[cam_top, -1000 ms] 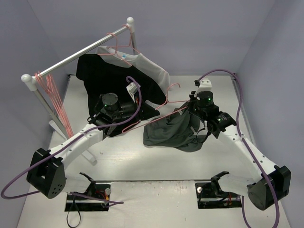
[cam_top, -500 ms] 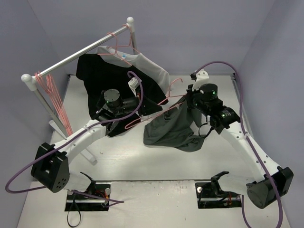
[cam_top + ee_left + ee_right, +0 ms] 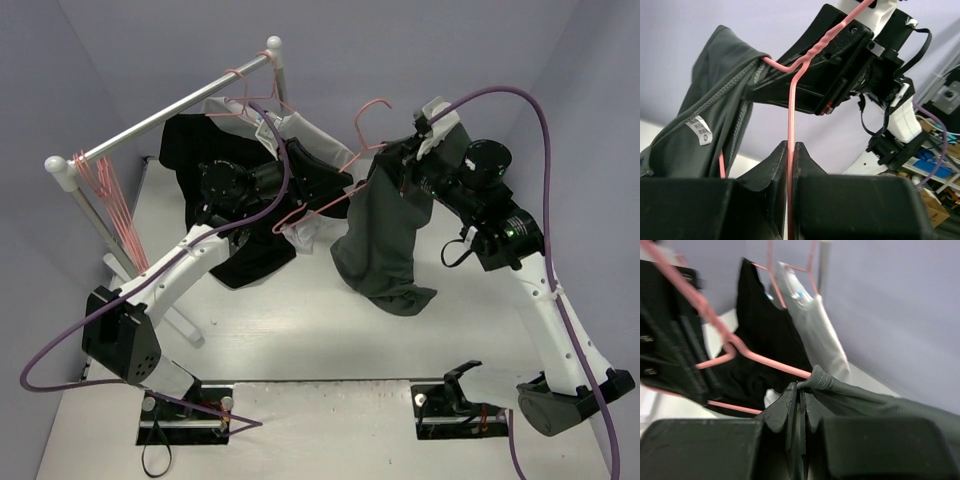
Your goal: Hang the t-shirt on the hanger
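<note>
Black shirt [image 3: 200, 142], pale shirt [image 3: 325, 150], spare hangers [image 3: 106, 192] on rail [image 3: 160, 118]

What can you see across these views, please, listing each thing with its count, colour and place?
t-shirt: one, dark grey-green, hanging from the right gripper, centre right.
hanger: one, pink, between the arms, one shoulder tucked into the t-shirt.
black shirt: one, black, hanging on the rail.
pale shirt: one, grey-white, beside the black shirt on the rail.
spare hangers: several, pink, at the rail's left end.
rail: one, silver, back left.
table: one, white, underneath.
left gripper: one, black, shut on the hanger.
right gripper: one, black, shut on the t-shirt.
</note>
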Motion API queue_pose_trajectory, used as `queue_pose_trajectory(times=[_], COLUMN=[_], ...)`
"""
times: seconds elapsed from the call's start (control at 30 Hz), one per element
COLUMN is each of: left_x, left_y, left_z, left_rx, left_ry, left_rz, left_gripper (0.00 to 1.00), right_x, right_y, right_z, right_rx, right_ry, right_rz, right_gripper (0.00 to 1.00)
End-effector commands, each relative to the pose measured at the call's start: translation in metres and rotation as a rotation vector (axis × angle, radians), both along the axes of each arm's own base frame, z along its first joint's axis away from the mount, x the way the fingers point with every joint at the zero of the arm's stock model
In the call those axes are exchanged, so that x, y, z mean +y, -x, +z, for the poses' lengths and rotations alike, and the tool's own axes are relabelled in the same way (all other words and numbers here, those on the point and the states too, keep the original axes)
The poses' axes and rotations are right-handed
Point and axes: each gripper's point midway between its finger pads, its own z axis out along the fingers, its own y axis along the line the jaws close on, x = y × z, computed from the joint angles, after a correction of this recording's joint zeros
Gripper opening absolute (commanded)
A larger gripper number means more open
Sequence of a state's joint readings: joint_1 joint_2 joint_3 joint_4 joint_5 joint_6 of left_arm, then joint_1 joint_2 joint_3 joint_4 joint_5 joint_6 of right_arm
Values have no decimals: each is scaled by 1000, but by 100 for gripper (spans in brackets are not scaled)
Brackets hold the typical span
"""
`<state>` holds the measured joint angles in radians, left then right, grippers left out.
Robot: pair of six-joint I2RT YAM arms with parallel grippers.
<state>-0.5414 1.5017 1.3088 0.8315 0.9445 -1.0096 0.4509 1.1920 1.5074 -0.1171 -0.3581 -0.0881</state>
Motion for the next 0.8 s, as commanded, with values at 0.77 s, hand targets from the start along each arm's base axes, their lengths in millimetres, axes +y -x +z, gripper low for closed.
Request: queue_pose_trajectory(times=[0.77], left_x=[5], left_y=[21], left_z=[-12], left_rx=[-46], left_ry=[133], left_rz=[-112], left_gripper=[0], right_x=[43], right_y=[39], right_z=[-45], right_rx=[83], right_ry=[22], right_rz=[257], right_gripper=[6])
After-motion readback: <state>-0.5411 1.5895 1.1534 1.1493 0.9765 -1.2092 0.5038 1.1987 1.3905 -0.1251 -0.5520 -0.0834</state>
